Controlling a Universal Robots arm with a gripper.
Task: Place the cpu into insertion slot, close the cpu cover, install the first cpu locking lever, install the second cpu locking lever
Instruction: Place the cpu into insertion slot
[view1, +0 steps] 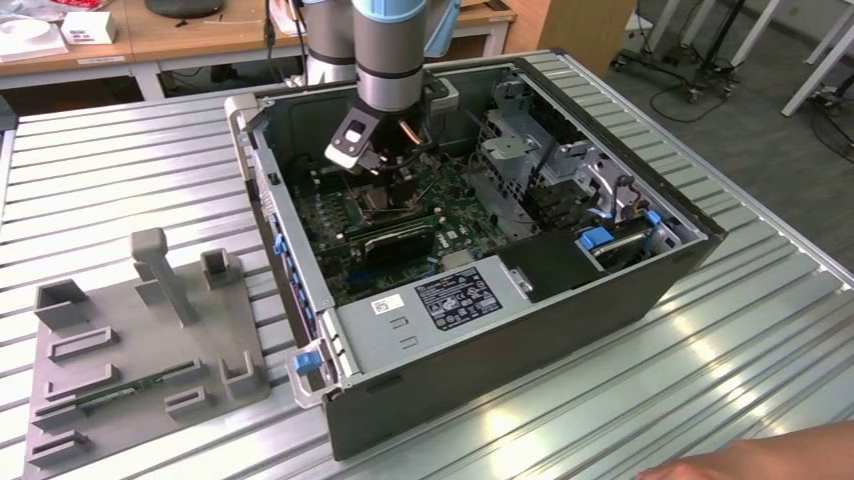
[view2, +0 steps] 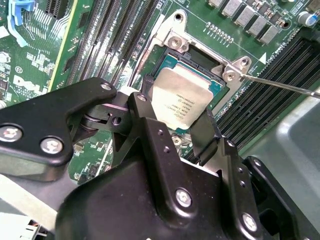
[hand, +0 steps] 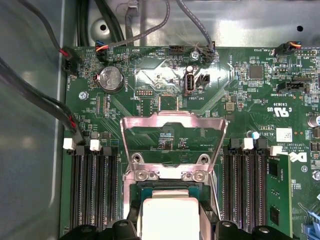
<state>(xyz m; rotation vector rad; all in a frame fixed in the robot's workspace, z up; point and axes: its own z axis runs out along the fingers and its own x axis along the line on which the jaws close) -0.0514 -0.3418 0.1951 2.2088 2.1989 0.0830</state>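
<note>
The tool (view2: 177, 107) is clamped on the cpu (view2: 180, 97), with one black finger (view2: 146, 95) against one edge and the other against the opposite edge. In both wrist views the cpu lies flat over the insertion slot (view2: 198, 56), silver top up, with a dark strip of the slot showing along one side; whether it is fully seated cannot be told. In the first wrist view the cpu cover (hand: 172, 120) stands open, tilted up from its hinge just beyond the cpu (hand: 170, 215), between two banks of memory slots (hand: 92, 190) on the green board (hand: 150, 75). A thin metal lever (view2: 285, 85) juts out beside the slot. In the exterior view the tool (view1: 380, 175) reaches down into the open computer case (view1: 561, 330) on the ribbed tabletop (view1: 120, 180)
</note>
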